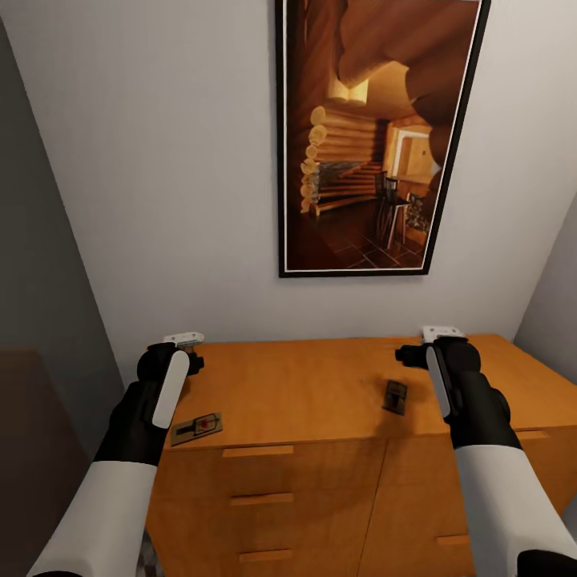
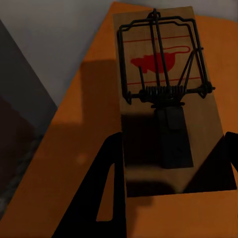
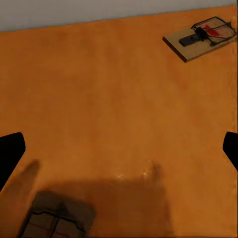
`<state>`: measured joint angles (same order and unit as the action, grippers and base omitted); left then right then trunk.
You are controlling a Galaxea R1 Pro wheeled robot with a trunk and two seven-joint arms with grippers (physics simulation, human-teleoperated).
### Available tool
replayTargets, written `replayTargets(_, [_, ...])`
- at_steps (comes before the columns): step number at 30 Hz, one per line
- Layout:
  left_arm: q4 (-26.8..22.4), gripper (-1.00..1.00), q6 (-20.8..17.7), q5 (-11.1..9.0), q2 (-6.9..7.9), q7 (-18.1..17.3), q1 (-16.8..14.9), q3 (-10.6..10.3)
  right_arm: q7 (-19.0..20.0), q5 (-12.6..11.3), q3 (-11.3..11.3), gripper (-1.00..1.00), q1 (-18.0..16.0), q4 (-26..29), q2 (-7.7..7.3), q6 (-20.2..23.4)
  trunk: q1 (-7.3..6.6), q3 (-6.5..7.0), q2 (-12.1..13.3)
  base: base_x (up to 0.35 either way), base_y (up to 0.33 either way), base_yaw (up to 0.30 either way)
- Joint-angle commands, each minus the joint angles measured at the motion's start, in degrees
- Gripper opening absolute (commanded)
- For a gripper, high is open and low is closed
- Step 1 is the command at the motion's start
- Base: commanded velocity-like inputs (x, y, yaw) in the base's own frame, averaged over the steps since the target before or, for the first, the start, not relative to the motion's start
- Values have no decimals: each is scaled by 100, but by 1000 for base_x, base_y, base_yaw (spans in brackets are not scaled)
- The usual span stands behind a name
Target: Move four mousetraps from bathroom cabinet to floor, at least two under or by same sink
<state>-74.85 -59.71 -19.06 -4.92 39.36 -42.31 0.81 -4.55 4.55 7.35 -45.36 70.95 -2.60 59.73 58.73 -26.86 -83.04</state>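
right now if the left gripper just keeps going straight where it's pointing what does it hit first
Most likely the cabinet top. In the left wrist view a mousetrap is already gripped between the fingers of the left gripper.

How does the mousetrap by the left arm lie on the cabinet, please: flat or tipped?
Flat: the mousetrap rests base down on the cabinet top, wire frame and red mouse print facing up.

A pale grey wall [image 1: 160,200] stands at the back. A tall framed picture [image 1: 377,136] of a log room hangs on it. Darker walls close in at both sides.
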Motion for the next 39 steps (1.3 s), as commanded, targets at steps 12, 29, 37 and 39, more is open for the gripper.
replayTargets(12, [-4, -100, -14, -49, -3, 46, -5, 7, -875, 31, 131, 100, -239, -406, -114, 27, 0, -7, -4, 0, 0, 0])
replayTargets(29, [-4, -100, -14, -47, -9, 46, -5, 7, -960, -15, 136, 100, -588, -397, -86, 27, 0, -7, -4, 0, 0, 0])
replayTargets(37, [-1, -100, -13, -82, -9, 44, -5, 7, -953, -38, 136, 100, -611, -428, -67, 27, 0, -7, -4, 0, 0, 0])
replayTargets(39, [2, -100, -14, -111, -9, 45, -5, 7, -952, -42, 136, 100, -613, -435, -57, 27, 0, -7, -4, -4, 0, 0])
